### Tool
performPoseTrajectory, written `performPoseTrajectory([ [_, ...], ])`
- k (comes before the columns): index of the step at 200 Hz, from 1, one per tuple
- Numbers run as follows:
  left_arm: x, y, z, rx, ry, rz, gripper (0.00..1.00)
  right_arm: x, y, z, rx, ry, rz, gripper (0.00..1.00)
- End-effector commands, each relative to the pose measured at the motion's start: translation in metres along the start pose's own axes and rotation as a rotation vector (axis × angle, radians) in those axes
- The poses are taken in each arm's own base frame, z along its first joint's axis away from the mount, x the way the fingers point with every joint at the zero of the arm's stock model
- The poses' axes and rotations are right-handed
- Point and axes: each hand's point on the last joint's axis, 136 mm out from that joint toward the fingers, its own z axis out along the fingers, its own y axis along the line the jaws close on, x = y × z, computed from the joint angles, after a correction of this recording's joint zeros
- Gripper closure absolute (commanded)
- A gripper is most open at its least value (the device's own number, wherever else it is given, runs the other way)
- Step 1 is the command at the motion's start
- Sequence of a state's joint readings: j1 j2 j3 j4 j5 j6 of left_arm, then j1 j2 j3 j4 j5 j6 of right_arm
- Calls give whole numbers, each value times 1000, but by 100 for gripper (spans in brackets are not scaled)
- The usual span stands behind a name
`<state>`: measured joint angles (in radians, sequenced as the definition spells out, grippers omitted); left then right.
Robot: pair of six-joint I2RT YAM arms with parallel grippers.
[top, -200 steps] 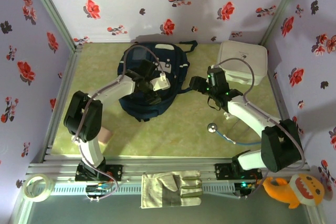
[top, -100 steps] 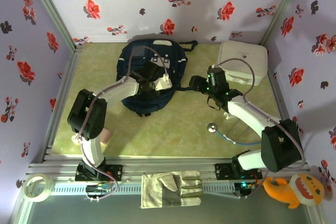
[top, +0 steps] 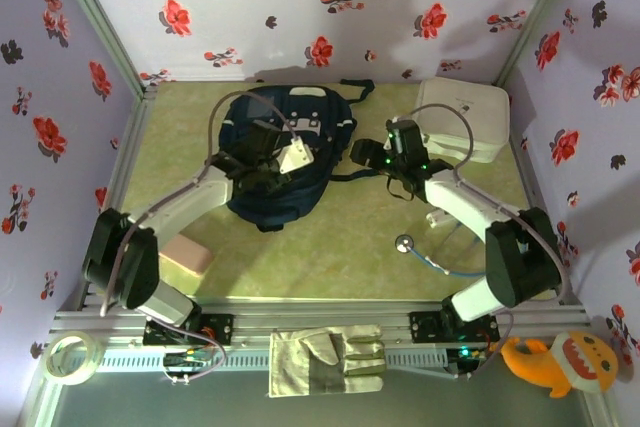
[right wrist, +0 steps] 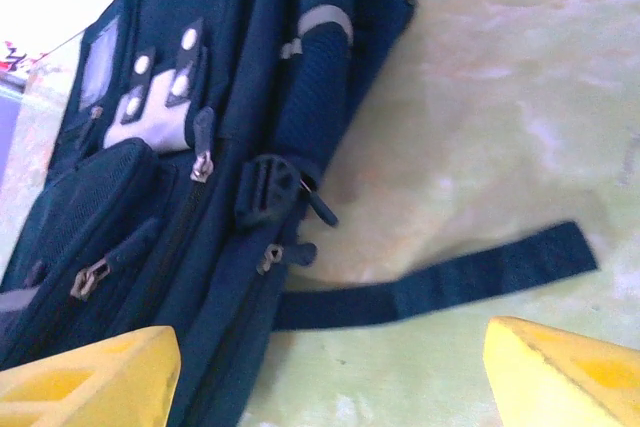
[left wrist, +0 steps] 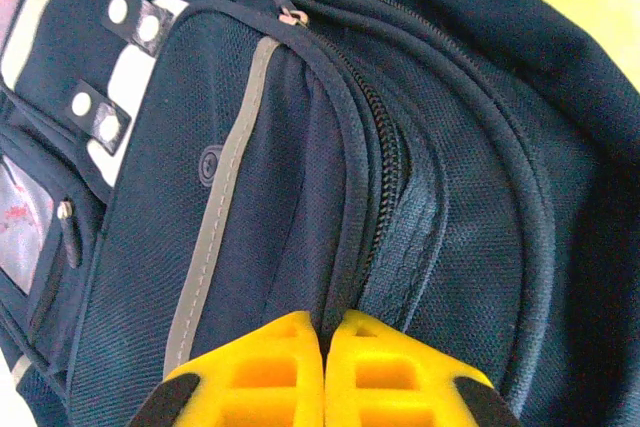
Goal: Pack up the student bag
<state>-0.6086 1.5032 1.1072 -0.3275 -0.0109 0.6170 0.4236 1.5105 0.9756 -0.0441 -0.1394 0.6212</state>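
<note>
From above, the student bag lies flat at the back of the green mat. The white zip case and a pink block sit outside it, so I judge the packing hardly begun. At my left wrist, my left gripper is squeezed fully together against coarse navy weave beside a closed zip; whether it pinches cloth I cannot tell. At my right wrist, my right gripper gapes empty above a flat webbing strap.

Navy white-striped student bag, flat, far-centre.
</note>
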Motion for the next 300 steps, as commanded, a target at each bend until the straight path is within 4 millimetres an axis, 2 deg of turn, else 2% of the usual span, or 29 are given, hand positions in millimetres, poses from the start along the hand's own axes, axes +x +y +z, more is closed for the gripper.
performPoseTrajectory([
  [1,-42,16,-34,-59,-219,-65,100,-11,33,9,-115,22,-26,21],
  [26,-41,10,-40,-49,-251,-88,100,-15,48,27,-147,56,-50,27],
  [56,-35,-1,-39,-5,-248,-99,100,-21,60,50,-134,100,-115,42],
  [79,-34,-10,-39,39,-247,-92,100,-21,59,67,-90,131,-178,48],
  [112,-30,-20,-32,95,-214,-92,100,-16,49,89,21,180,-290,52],
  [130,-27,-21,-29,103,-203,-95,100,-14,43,97,80,197,-327,54],
  [168,-26,-23,-25,113,-193,-95,100,-5,46,109,72,252,-346,55],
  [198,-23,-25,-21,125,-177,-94,100,0,48,114,70,286,-348,55],
  [224,-21,-26,-20,129,-164,-91,100,-10,34,109,161,246,-339,63],
  [245,-21,-26,-19,128,-165,-90,100,-12,40,104,119,238,-320,68],
  [285,-21,-25,-17,121,-162,-89,100,-16,42,94,108,225,-279,67],
  [300,-21,-24,-18,114,-161,-87,100,-11,48,91,56,246,-274,65],
])
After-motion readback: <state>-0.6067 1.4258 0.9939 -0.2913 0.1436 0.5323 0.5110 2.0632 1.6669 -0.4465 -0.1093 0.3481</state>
